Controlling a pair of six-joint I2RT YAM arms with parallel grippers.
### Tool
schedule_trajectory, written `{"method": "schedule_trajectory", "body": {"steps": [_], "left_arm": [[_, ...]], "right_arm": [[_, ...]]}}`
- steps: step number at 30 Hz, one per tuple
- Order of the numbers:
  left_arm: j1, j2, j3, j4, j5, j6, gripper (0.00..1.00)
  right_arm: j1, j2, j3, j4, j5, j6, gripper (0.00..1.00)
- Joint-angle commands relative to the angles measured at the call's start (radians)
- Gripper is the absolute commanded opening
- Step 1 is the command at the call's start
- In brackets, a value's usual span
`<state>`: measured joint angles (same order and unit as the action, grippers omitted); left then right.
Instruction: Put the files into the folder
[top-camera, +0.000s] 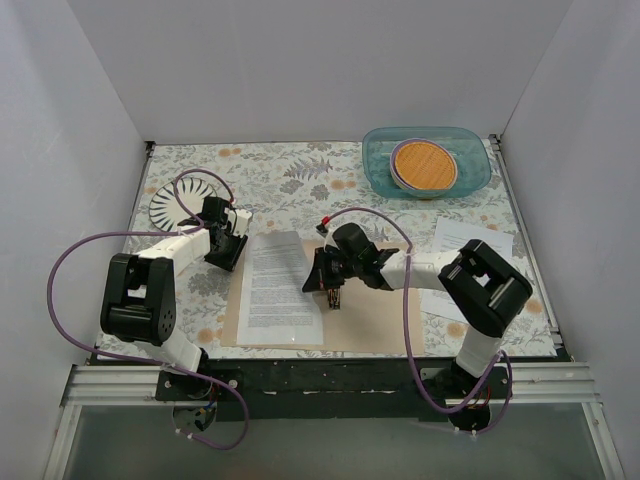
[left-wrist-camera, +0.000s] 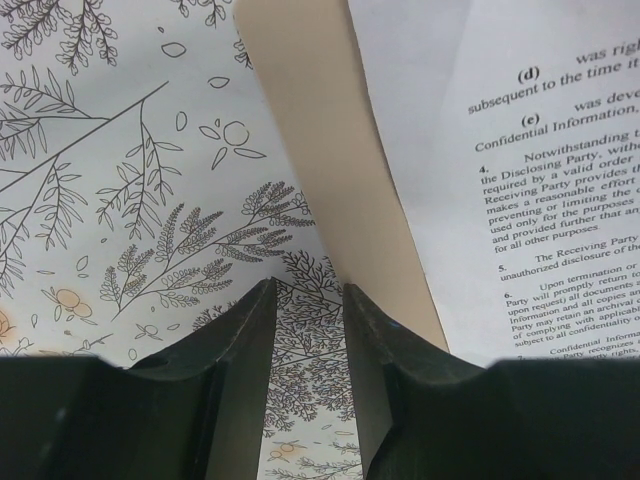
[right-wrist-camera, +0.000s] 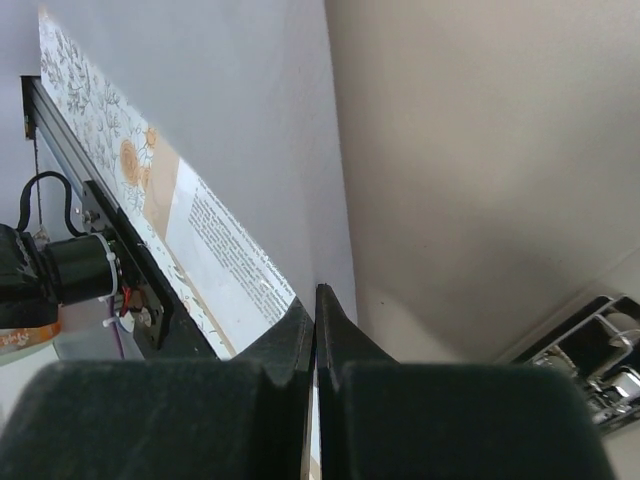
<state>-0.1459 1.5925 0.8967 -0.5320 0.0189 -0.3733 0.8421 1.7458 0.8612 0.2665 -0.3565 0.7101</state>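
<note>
Scene: a table under a white cloth printed with leaves and orange flowers (top-camera: 290, 180), seen from above, with two black-and-white robot arms at the near edge.
Folder: a flat tan-brown cardboard folder (top-camera: 372, 318) lies open at the middle of the near side; a small metal clip (right-wrist-camera: 600, 345) shows on its inner face.
Files: one white sheet of dense black print (top-camera: 280, 292) rests on the folder's left half, its right edge lifted; a second white printed sheet (top-camera: 470, 238) lies on the cloth to the right, partly under the right arm.
Left gripper (top-camera: 225, 252): fingers spread, nothing between them, low over the cloth just beside the folder's left edge.
Right gripper (top-camera: 333, 297): fingers pressed together on the first sheet's lifted edge, above the folder's middle.
Far right corner: a clear teal plastic bowl (top-camera: 378, 160) holding an orange disc.
</note>
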Motion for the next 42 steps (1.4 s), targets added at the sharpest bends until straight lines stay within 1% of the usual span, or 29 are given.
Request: {"method": "schedule_trajectory", "body": {"steps": [1, 8, 16, 23, 36, 40, 42], "left_arm": [[-0.003, 0.007, -0.033, -0.054, 0.023, -0.006, 0.33], [-0.003, -0.002, -0.042, -0.054, 0.029, -0.013, 0.32], [-0.001, -0.016, -0.044, -0.062, 0.035, -0.019, 0.31], [-0.003, -0.026, -0.058, -0.059, 0.047, -0.030, 0.31], [-0.003, -0.034, -0.061, -0.063, 0.056, -0.041, 0.30], [-0.003, -0.039, -0.068, -0.063, 0.055, -0.041, 0.30], [-0.003, -0.037, -0.071, -0.063, 0.055, -0.039, 0.29]], "right_arm": [[0.025, 0.006, 0.013, 0.040, 0.024, 0.043, 0.01], [0.025, -0.057, -0.040, -0.019, 0.146, 0.120, 0.01], [0.025, -0.078, -0.096, -0.004, 0.174, 0.201, 0.01], [0.029, -0.039, -0.080, 0.031, 0.131, 0.244, 0.01], [0.041, 0.063, 0.022, 0.007, 0.106, 0.290, 0.01], [0.045, 0.058, 0.056, -0.050, 0.123, 0.252, 0.01], [0.043, 0.034, 0.055, -0.085, 0.155, 0.220, 0.01]]}}
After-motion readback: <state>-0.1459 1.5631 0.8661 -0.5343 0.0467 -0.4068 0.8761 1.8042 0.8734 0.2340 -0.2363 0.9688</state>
